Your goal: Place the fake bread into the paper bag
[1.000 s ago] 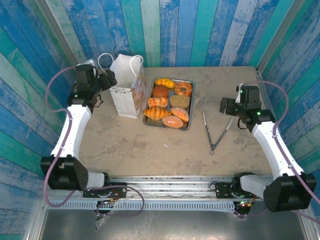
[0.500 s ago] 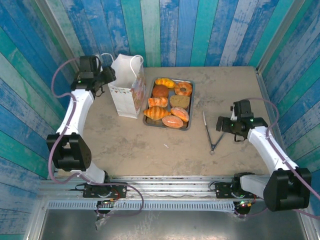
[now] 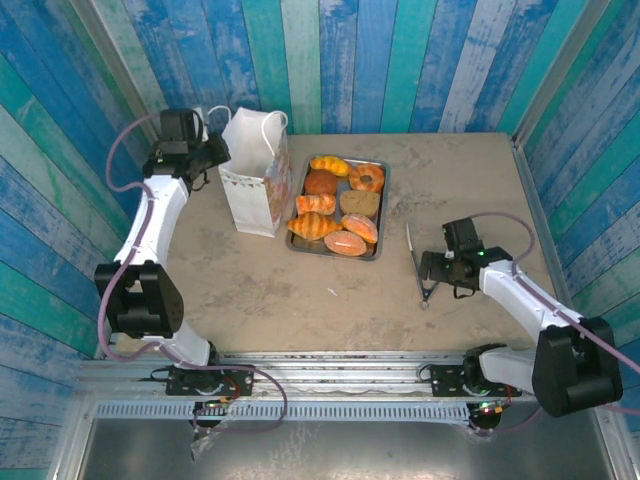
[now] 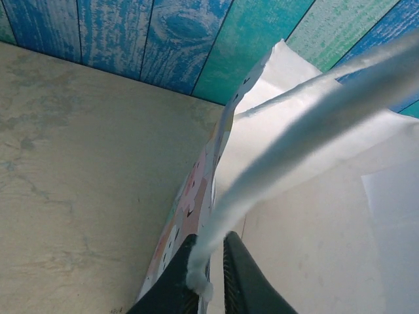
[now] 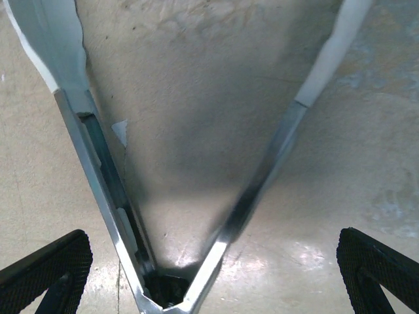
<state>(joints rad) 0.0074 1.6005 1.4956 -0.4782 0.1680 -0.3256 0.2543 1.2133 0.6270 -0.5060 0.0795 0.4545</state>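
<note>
The paper bag (image 3: 255, 178) stands upright, white, with a band of coloured marks, just left of the grey tray (image 3: 384, 215). Several pieces of fake bread (image 3: 338, 205) lie on the tray: croissants, buns and a ring doughnut. My left gripper (image 3: 215, 155) is at the bag's left top edge. In the left wrist view, that gripper (image 4: 209, 247) is shut on the bag's white cord handle (image 4: 294, 140), beside the bag's printed side (image 4: 190, 203). My right gripper (image 3: 425, 268) stands open low over the table. Its fingers (image 5: 52, 261) straddle the hinge end of metal tongs (image 5: 98, 170).
The tongs (image 3: 412, 245) lie on the table right of the tray, their arms spread toward the back. Blue and green plank walls close in the table at the back and on both sides. A small white scrap (image 3: 332, 292) lies in front of the tray.
My left gripper has shut on the bag's cord handle. The right arm has swung forward and left, down to the tongs, its gripper still open.
</note>
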